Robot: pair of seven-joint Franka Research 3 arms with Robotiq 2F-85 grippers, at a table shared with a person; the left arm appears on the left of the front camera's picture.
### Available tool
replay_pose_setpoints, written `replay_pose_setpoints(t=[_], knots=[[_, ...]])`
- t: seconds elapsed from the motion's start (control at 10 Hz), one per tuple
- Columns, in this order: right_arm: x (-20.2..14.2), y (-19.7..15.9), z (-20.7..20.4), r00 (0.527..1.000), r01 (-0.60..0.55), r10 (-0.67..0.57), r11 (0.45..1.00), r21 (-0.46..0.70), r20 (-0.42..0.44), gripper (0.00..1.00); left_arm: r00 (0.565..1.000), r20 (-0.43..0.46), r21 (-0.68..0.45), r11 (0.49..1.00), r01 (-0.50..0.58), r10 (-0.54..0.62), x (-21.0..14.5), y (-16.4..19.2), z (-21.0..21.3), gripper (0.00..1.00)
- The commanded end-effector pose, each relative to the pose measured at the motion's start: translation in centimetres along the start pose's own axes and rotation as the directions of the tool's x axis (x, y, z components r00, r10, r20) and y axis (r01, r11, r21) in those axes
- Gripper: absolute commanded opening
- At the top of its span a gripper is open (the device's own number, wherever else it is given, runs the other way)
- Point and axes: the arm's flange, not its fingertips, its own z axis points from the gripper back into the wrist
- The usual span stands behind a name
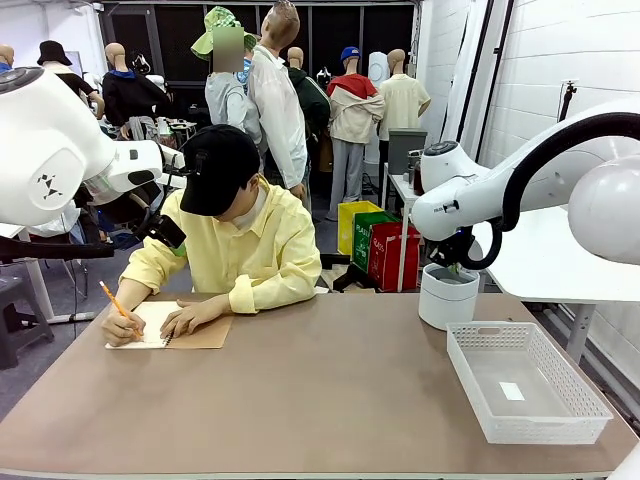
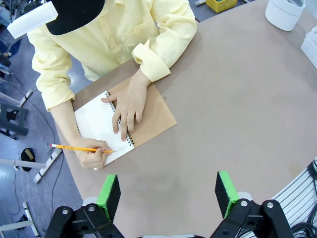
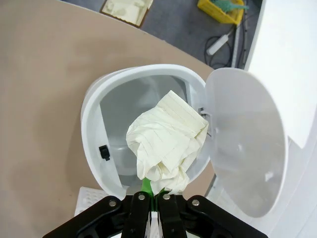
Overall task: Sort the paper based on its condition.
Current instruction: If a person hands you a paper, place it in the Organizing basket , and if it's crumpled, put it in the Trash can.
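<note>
My right gripper (image 3: pixel 149 192) is shut on a crumpled ball of white lined paper (image 3: pixel 166 141). It holds the ball just above the mouth of a round white bin (image 3: pixel 94 124) whose lid (image 3: pixel 242 144) is swung open. In the front view this bin (image 1: pixel 447 297) stands at the table's right, under my right arm. My left gripper (image 2: pixel 167 196) hangs open and empty high over the table's left part. Its green pads (image 2: pixel 109 194) are spread wide.
Across the table a person in a yellow shirt writes with a pencil (image 2: pixel 79 148) in a tan spiral notebook (image 2: pixel 153 116); one hand lies flat on the page. A white mesh tray (image 1: pixel 560 410) sits at the front right, with a small white patch (image 1: pixel 511 390) on its floor.
</note>
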Motion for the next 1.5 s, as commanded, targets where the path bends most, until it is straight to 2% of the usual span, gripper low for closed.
replay_pose_setpoints(t=[0.0,0.3,0.4,0.5,0.9,1.0,1.4], knots=[[0.9,-0.1,-0.5,0.999,0.024,-0.026,0.998,-0.051,-0.036,0.00,1.000,-0.006,-0.004,1.000,-0.001,0.001,0.0,0.0,0.1,1.00],[1.3,-0.3,-0.9,0.999,0.023,-0.026,0.998,-0.061,-0.045,0.00,1.000,-0.006,-0.004,1.000,-0.001,0.001,0.0,0.0,0.1,1.00],[1.4,-0.3,-0.9,0.998,0.025,-0.028,0.998,-0.054,-0.056,0.04,1.000,-0.006,-0.004,1.000,-0.001,0.001,0.0,0.0,0.1,1.00],[1.5,-0.3,-0.8,0.998,0.027,-0.030,0.998,-0.050,-0.062,0.20,1.000,-0.006,-0.004,1.000,-0.001,0.001,0.0,0.0,0.1,1.00],[1.2,-0.4,-0.5,0.997,0.034,-0.038,0.998,-0.054,-0.064,0.97,1.000,-0.006,-0.004,1.000,-0.001,0.001,0.0,0.0,0.1,1.00],[1.2,-0.4,-0.1,0.997,0.035,-0.038,0.998,-0.057,-0.063,1.00,1.000,-0.006,-0.004,1.000,-0.001,0.001,0.0,0.0,0.1,1.00],[1.4,-0.1,1.3,0.998,0.040,-0.041,0.999,-0.032,-0.045,1.00,1.000,-0.006,-0.004,1.000,-0.001,0.001,0.0,0.0,0.1,1.00]])
